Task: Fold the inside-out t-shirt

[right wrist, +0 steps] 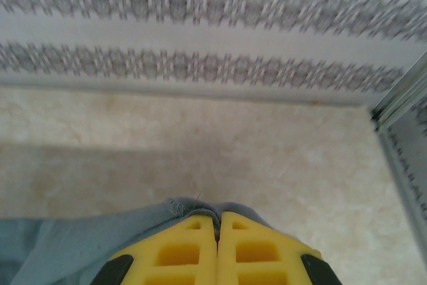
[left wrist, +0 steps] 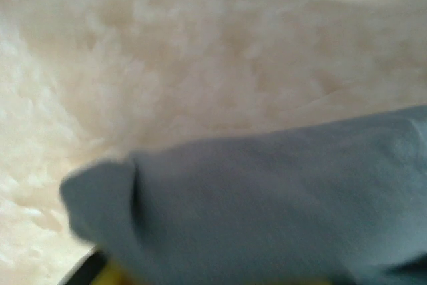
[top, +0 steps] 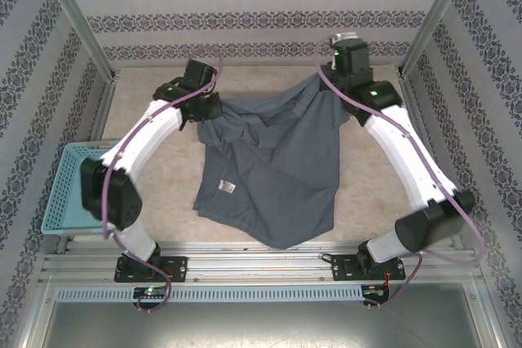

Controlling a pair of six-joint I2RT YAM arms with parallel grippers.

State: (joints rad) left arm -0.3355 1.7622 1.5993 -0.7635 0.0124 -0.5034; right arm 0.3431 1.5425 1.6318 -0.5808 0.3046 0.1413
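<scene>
Dark slate-grey, rumpled t-shirt (top: 277, 169), pale label (top: 226, 188) showing, spread across the mid-desk (top: 175, 193). One corner clamped in the closed right tool (right wrist: 217, 221), above the desk; another draped over the left tool (top: 210, 113), which is slightly open.

Right end effector (right wrist: 217, 226): the two yellow fingers (right wrist: 180, 251) are pressed together at the lower centre, with a fold of the inside-out t-shirt (right wrist: 80, 248) pinched between them. The dark grey cloth trails off to the lower left, and a rough edge shows just above the fingertips. The beige desk (right wrist: 200, 145) lies beneath. A patterned wall (right wrist: 200, 31) stands behind. A metal frame post (right wrist: 400, 98) is at the right.
</scene>
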